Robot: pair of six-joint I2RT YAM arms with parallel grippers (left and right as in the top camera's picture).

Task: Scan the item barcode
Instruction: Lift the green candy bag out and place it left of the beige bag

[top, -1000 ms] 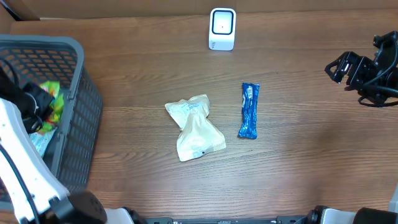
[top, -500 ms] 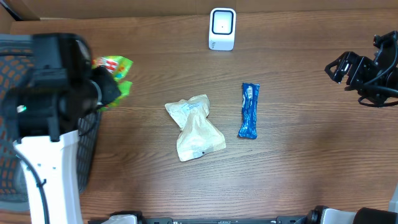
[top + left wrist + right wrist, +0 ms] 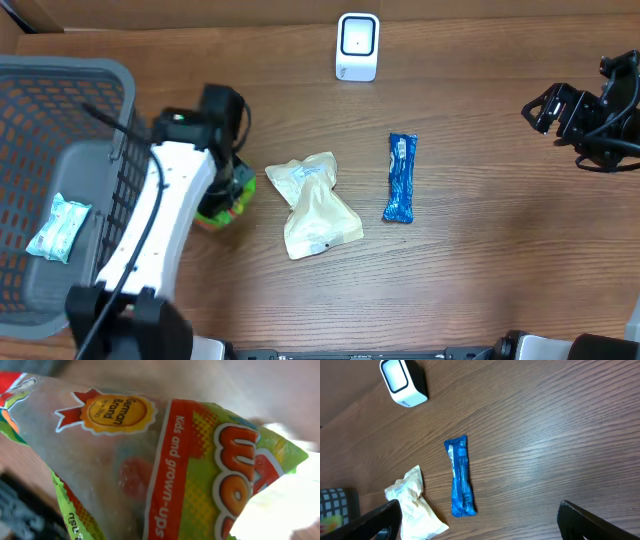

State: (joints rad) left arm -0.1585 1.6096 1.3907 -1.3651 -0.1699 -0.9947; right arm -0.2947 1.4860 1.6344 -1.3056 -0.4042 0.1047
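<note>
The left hand (image 3: 232,182) is clenched on a green-and-orange clear plastic gummy bag (image 3: 222,203), which sits left of centre in the overhead frame, just right of the grey mesh plastic basket (image 3: 60,75). In the left wrist view the bag fills the frame, its "German Brand" seal at upper left. A pale blue packet (image 3: 58,228) lies in the basket. The white boxy barcode scanner (image 3: 357,45) stands at top centre of the brown wooden surface (image 3: 480,260), well apart from the bag. To the right of the bag lie 2 items: a crumpled cream pouch (image 3: 313,205) and a blue foil bar wrapper (image 3: 400,178). The right hand (image 3: 548,108) hangs at the right edge, released, jaws wide and grasping nothing.
</note>
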